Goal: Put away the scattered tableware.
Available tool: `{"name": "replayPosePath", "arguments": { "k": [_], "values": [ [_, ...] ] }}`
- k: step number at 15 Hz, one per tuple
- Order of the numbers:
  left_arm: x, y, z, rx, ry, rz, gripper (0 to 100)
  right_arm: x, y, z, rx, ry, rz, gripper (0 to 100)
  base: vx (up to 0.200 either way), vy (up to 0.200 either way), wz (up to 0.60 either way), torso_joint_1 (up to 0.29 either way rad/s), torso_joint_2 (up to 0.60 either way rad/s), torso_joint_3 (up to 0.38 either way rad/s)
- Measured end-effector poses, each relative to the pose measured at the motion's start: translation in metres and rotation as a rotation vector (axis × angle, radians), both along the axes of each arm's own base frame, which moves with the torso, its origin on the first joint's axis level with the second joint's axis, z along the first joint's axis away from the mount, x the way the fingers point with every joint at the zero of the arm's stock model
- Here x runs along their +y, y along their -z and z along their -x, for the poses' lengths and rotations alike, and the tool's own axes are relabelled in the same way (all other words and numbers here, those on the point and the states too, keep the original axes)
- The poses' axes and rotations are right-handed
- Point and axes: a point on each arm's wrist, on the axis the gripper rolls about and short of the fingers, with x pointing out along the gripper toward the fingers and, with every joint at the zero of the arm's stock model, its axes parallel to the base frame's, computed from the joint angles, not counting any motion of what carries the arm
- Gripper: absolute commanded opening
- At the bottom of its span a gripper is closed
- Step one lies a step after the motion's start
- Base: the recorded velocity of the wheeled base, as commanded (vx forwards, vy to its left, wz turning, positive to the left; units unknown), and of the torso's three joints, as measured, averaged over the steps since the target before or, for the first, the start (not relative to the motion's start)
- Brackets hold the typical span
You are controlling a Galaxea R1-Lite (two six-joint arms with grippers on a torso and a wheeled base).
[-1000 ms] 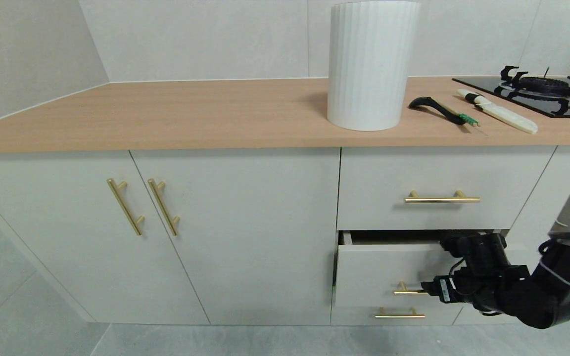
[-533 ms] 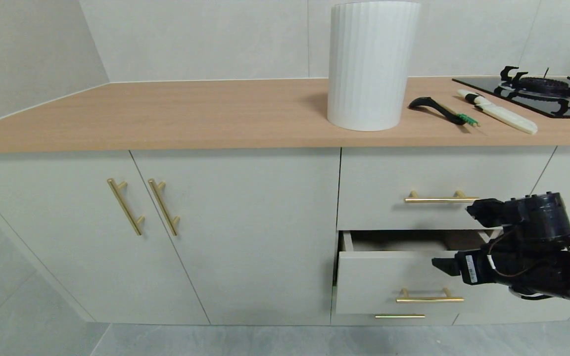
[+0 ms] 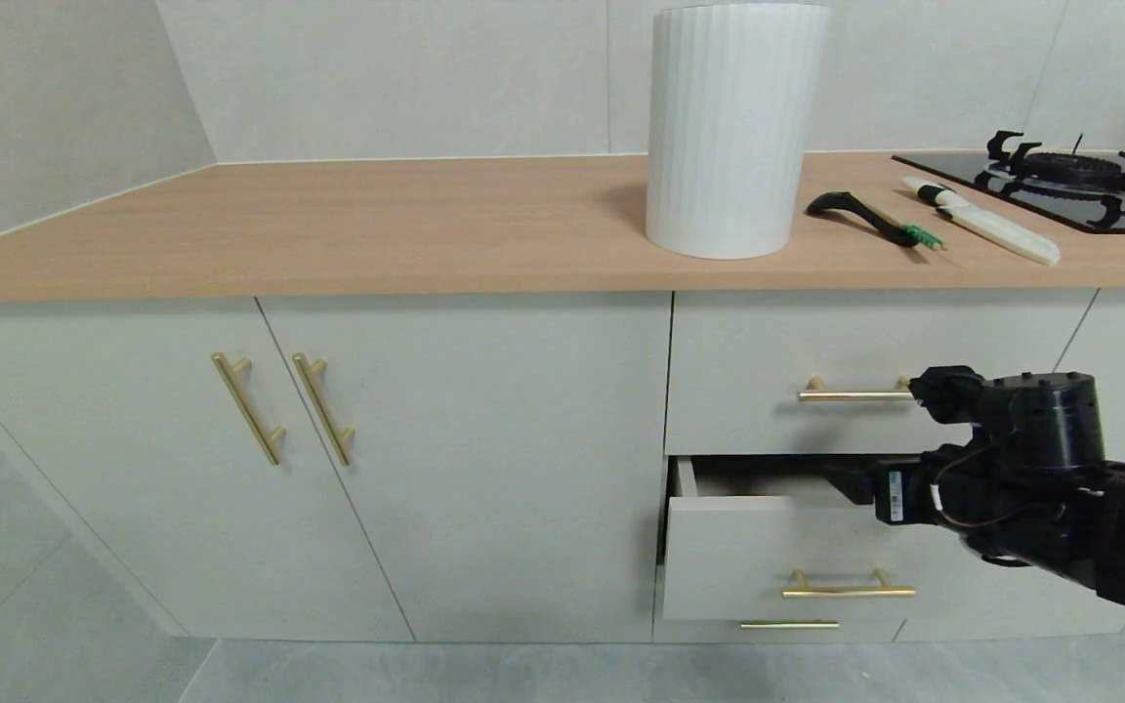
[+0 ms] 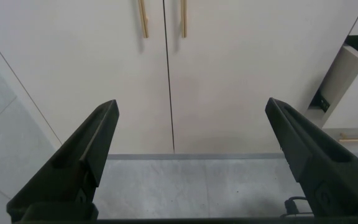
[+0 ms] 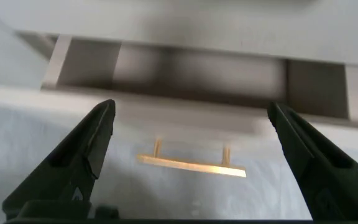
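Seeing white knife (image 3: pixel 980 219), black-handled utensil (image 3: pixel 870 217) lying on counter (image 3: pixel 377 225) by stove (image 3: pixel 1070 171); judging both light, stiff, best pinching handles, avoiding blade. Holding right gripper (image 3: pixel 899 436) at open drawer (image 3: pixel 748 557), left gripper (image 4: pixel 191 106) before cupboard doors (image 4: pixel 229 74), fingers (image 5: pixel 86 155) spread on both

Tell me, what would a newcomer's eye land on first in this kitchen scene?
Most likely the tall white ribbed container standing on the wooden counter. Next comes the black right claw, open in front of the pulled-out drawer low on the right. A pale knife and a black-handled utensil lie on the counter between the container and the stove.
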Motion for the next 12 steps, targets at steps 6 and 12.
{"name": "replayPosePath", "arguments": {
  "k": [6, 12],
  "values": [
    [0.000, 0.000, 0.000, 0.000, 0.000, 0.000, 100, 0.004, 0.046, -0.022, -0.014, 0.055, 0.023, 100, 0.000, 0.000, 0.00, 0.000, 0.00, 0.000],
    [0.000, 0.000, 0.000, 0.000, 0.000, 0.000, 100, 0.005, 0.058, -0.025, 0.019, 0.060, 0.040, 100, 0.000, 0.000, 0.00, 0.000, 0.00, 0.000]
  ]
}}
